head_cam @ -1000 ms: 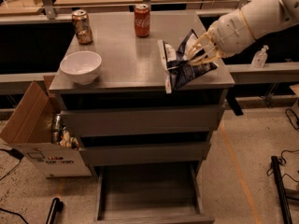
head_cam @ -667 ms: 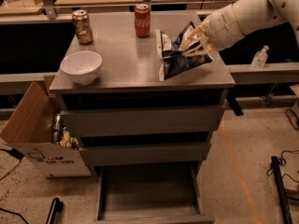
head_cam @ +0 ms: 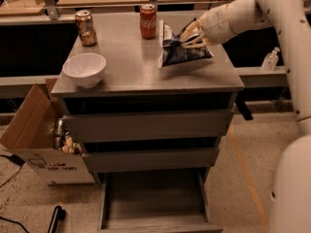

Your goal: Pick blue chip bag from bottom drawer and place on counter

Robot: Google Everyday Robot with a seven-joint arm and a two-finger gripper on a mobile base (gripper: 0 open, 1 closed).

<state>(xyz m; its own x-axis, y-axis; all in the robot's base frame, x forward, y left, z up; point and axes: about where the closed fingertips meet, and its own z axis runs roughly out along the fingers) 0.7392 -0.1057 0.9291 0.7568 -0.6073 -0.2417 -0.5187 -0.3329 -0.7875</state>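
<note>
One gripper: the gripper [head_cam: 191,38] is seen above the counter [head_cam: 131,72], toward the back of the counter's arm side; its fingers are starting to open at the upper edge of the blue chip bag [head_cam: 182,53].
Blue chip bag: it is tilted over the counter, inside the counter's edges. Its lower edge is at or just above the counter top; contact cannot be told.
Bottom drawer: the bottom drawer [head_cam: 153,200] is pulled out beneath the counter's front edge, and no bag is seen in it.
Step in hand: placing is judged to be under way, with the pick already done and only the release left to finish.
Doing it well: the bag should be lowered until its lower edge is borne by the counter, and the fingers parted only then. Crumpled foil is light and may cling or topple, so a slow opening and a straight lift away are advised.
Neighbours: a red soda can [head_cam: 148,21] stands near the bag at the counter's back edge and should be given room. A white bowl [head_cam: 85,69] sits well apart, toward the counter's front on the far side.
</note>
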